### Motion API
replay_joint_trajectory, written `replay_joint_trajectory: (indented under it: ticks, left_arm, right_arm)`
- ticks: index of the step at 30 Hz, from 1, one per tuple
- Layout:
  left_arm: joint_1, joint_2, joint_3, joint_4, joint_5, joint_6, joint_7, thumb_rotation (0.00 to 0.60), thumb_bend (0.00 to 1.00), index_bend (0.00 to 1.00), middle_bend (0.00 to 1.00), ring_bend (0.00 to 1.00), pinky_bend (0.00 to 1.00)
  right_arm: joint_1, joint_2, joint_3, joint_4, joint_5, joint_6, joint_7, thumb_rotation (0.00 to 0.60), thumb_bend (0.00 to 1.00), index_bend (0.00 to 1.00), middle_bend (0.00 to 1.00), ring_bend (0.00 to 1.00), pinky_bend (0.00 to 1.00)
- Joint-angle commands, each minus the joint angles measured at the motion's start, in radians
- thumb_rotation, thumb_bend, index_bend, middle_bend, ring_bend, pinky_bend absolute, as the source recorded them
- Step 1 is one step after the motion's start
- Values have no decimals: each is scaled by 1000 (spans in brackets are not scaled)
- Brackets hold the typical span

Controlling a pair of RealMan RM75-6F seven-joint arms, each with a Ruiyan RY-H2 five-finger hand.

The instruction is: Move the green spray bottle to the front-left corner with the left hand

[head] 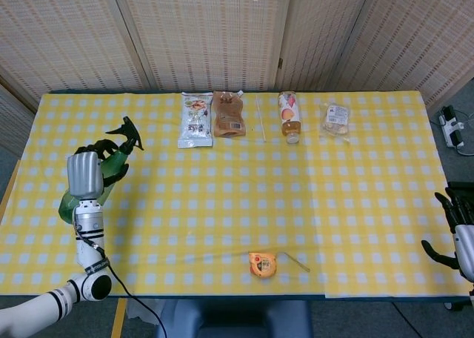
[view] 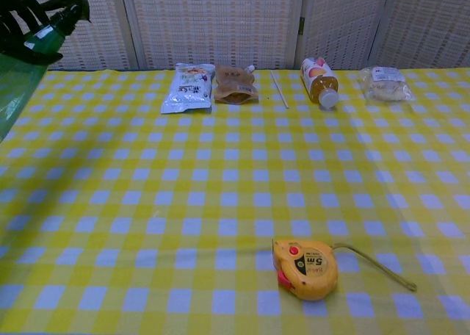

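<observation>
— Green bottle (head: 104,171): where is it?
— Raised off the tabletop (head: 222,204) at the left side, tilted, black nozzle up. The left hand (head: 84,176) has its fingers wrapped round the body.
— And the right hand (head: 461,234)?
— At the right edge, fingers apart, holding nothing.

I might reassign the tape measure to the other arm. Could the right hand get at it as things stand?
Probably yes: the right hand sits open at the table's right edge, and only bare cloth lies between it and the tape measure.
</observation>
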Motion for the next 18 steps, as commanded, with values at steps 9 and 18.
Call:
replay_joint_trajectory:
  ticks: [9, 18]
  left_arm:
    - [114, -79, -151, 85, -30, 173, -613, 600, 597, 560, 825, 742, 484]
    - [148, -212, -137, 299, -4, 252, -859, 600, 601, 564, 826, 727, 448]
  right_arm:
    - [-10, 9, -9, -9, 8, -11, 21, 600, 309, 0, 0, 0, 0]
    - [-20, 8, -20, -13, -8, -1, 15, 600, 308, 0, 0, 0, 0]
